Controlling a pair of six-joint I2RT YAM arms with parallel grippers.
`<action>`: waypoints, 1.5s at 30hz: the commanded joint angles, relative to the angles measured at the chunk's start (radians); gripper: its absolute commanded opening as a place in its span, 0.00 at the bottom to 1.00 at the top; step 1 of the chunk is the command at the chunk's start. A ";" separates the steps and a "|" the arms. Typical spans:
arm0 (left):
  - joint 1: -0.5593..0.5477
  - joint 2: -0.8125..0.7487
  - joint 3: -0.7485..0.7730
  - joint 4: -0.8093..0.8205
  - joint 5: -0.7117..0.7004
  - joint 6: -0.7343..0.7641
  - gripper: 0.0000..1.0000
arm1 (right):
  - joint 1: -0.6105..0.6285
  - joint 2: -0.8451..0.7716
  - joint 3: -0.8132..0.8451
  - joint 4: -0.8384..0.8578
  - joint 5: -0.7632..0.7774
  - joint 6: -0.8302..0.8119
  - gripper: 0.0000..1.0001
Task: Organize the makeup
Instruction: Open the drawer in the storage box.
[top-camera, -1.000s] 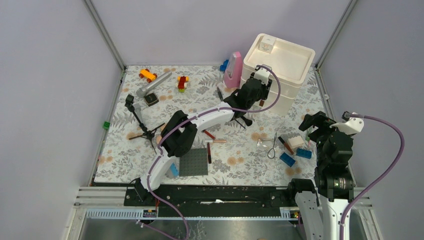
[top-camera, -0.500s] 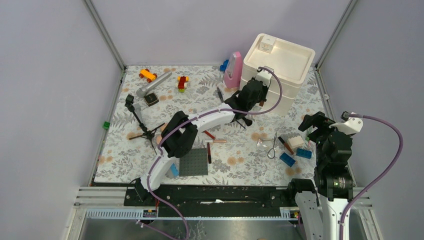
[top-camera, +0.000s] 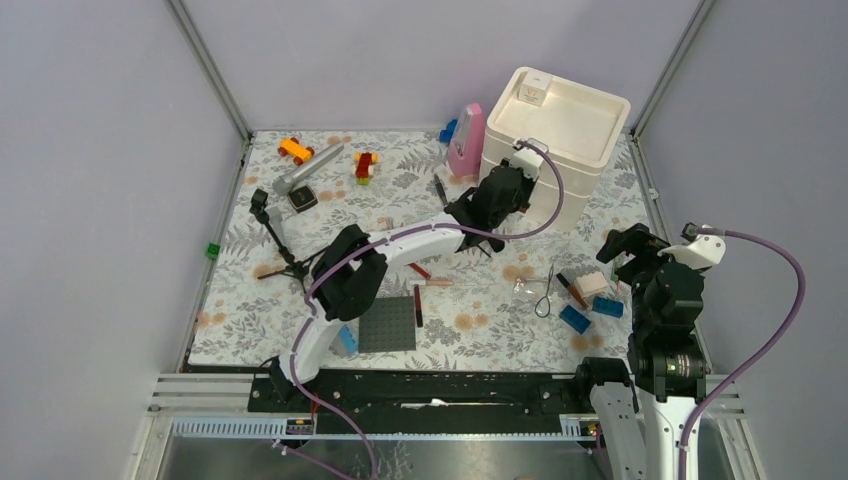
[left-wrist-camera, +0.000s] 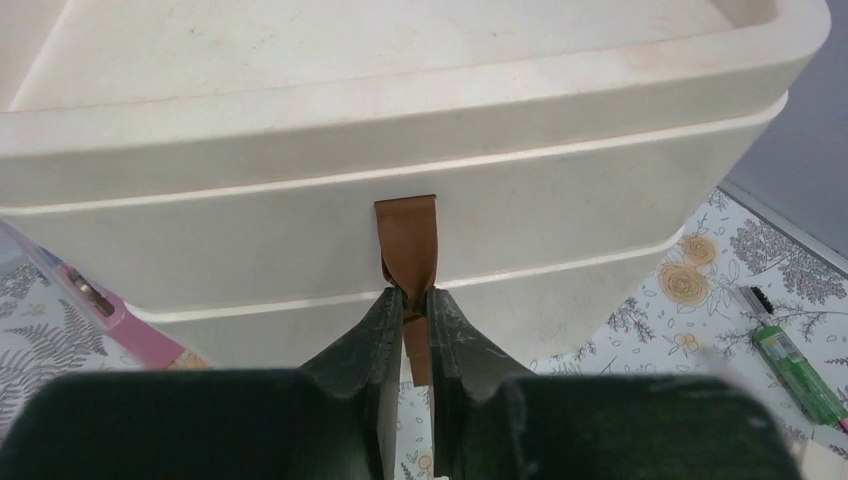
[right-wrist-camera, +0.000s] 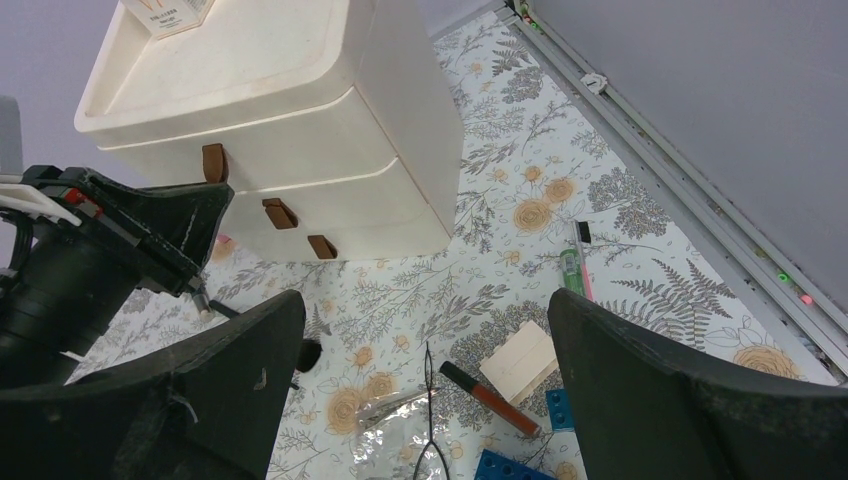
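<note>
A red-and-black stick (top-camera: 417, 306) lies just beside the grey studded plate (top-camera: 388, 326), with a pale pink stick (top-camera: 436, 283) near it. The left gripper (left-wrist-camera: 405, 305) is clenched on a brown tab (left-wrist-camera: 406, 240) at the white drawer unit's (left-wrist-camera: 560, 220) front. Further right, the beige sponge block (right-wrist-camera: 520, 362) and a dark red stick (right-wrist-camera: 490, 392) lie near the right gripper (right-wrist-camera: 425, 300), whose fingers are spread apart.

Ahead of the left gripper (left-wrist-camera: 407, 305), the drawer box (left-wrist-camera: 300, 150) looks like smooth, matt cream plastic. The tab (left-wrist-camera: 406, 235) pinched between its matt black fingers (left-wrist-camera: 375, 340) looks like soft brown leather. Below the right gripper (right-wrist-camera: 425, 300), crinkled clear film (right-wrist-camera: 385, 412) shines glossy beside a matt beige sponge (right-wrist-camera: 518, 362).
</note>
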 joint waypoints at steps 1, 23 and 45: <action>-0.022 -0.093 -0.056 0.034 -0.027 0.033 0.00 | 0.002 -0.010 -0.004 0.003 0.012 -0.012 0.98; -0.071 -0.234 -0.226 0.068 -0.099 0.098 0.00 | 0.002 -0.018 0.013 -0.005 -0.003 -0.006 0.98; -0.129 -0.453 -0.516 0.043 -0.149 0.009 0.00 | 0.002 0.003 0.076 -0.061 -0.014 0.020 0.98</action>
